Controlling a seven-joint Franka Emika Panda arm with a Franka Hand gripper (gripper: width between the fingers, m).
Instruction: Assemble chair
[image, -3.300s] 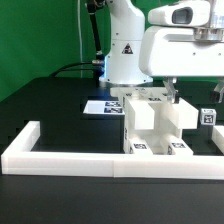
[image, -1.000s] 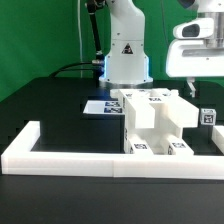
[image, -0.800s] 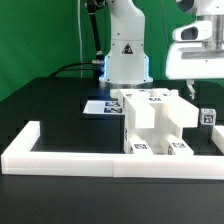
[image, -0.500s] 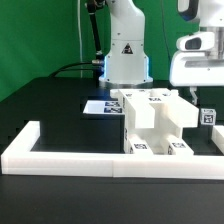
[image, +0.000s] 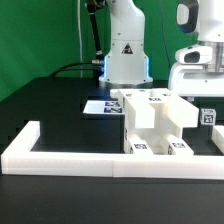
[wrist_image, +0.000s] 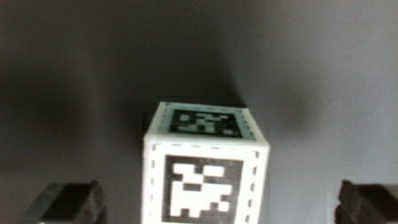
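Several white chair parts (image: 155, 120) with marker tags stand packed together in the middle of the black table. A separate small white block with tags (image: 208, 116) lies at the exterior view's right. My gripper (image: 205, 98) hangs just above that block. In the wrist view the block lies between my fingers (wrist_image: 71, 200), with a tag on its top and one on its side. The gripper (wrist_image: 217, 205) is open, its jaws wide apart on either side of the block and not touching it.
A white L-shaped fence (image: 60, 155) runs along the table's front and the exterior view's left. The marker board (image: 100, 106) lies flat behind the chair parts, in front of the robot base (image: 125, 60).
My gripper has moved from over the chair parts to the exterior view's right and come down a little, so it now hangs over the separate block. The parts have not moved.
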